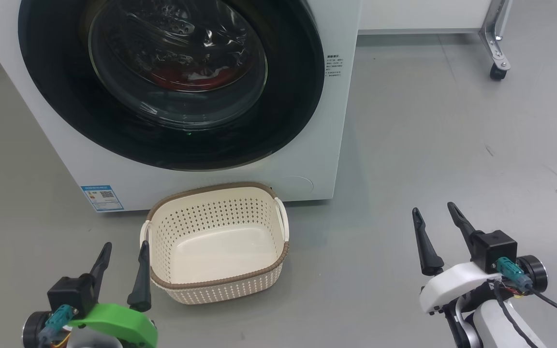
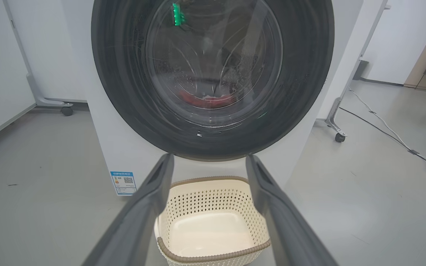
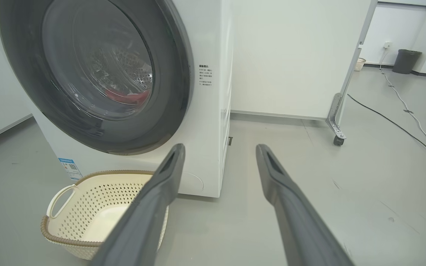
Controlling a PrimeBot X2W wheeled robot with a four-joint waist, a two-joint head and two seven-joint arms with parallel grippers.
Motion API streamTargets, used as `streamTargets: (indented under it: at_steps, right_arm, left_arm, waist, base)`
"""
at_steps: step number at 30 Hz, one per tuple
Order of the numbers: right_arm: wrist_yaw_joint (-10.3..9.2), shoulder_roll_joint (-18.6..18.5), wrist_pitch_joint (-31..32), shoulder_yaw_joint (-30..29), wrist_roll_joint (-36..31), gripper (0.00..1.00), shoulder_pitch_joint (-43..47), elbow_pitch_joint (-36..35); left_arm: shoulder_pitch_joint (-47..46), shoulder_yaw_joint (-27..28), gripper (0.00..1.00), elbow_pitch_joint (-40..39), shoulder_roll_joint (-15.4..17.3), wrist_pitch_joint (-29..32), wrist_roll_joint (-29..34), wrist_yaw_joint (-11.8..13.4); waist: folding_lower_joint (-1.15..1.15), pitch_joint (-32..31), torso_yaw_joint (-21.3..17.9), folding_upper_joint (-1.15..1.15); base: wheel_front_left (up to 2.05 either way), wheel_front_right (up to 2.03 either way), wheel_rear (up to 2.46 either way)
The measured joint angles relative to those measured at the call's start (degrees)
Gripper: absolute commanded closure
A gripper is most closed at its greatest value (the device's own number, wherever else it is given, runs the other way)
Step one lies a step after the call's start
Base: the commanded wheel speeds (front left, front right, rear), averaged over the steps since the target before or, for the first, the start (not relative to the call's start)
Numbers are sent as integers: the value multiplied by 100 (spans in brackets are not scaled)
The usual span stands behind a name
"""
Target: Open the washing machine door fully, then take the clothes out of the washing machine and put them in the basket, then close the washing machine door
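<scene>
Closest to the head camera, the left gripper (image 1: 126, 243) rises from a green cuff (image 1: 114, 324) at the lower left, its two dark fingers (image 1: 140, 275) spread apart with nothing between them. The inner finger stands just beside the near left corner of the basket (image 1: 211, 189). The right gripper (image 1: 432, 207) sits at the lower right on a white housing (image 1: 452, 282), fingers likewise wide apart and bare, well apart from the basket.

The clothes (image 1: 186, 77) show as a red heap with a pale patch low in the drum, seen through the glass bowl (image 1: 177, 111) of the washing machine door (image 1: 65, 96). The door's glossy black rim lies shut against the front of the white washing machine (image 1: 307, 159).

The cream basket stands on the grey floor (image 1: 428, 145) just in front of the machine, below the door, with its perforated walls and bare bottom showing.

A blue label (image 1: 102, 197) at the machine's lower left corner carries a QR code and small coloured marks; its print is too small to read. To the right of the door, a short block of dark print (image 1: 332, 65) is also illegible.

Farther out, a metal leg on a caster (image 1: 496, 67) stands on the floor. In the right wrist view, a cable (image 3: 401, 129) runs across the floor towards a dark bin (image 3: 405, 61).
</scene>
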Motion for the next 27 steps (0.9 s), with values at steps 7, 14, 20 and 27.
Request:
streamTargets:
  at_steps: [7,14,20,27]
  right_arm:
    - [-31,38,0,-99,0,0,0,12]
    - [-31,91,0,-133,0,0,1,23]
    - [-24,131,0,-168,0,37,1,36]
    - [26,166,0,-226,0,100,1,44]
  left_arm:
    - [-25,-1,0,31,-12,0,1,1]
    - [-54,-3,0,87,-13,0,1,1]
    - [-90,-7,0,123,-12,0,2,0]
    - [-118,-26,0,136,-8,0,49,1]
  waist:
    - [0,4,-2,0]
    - [0,14,-5,0]
    - [0,26,-10,0]
    - [0,55,-17,0]
  base:
    - [0,0,0]
    - [0,0,0]
    - [0,0,0]
    - [0,0,0]
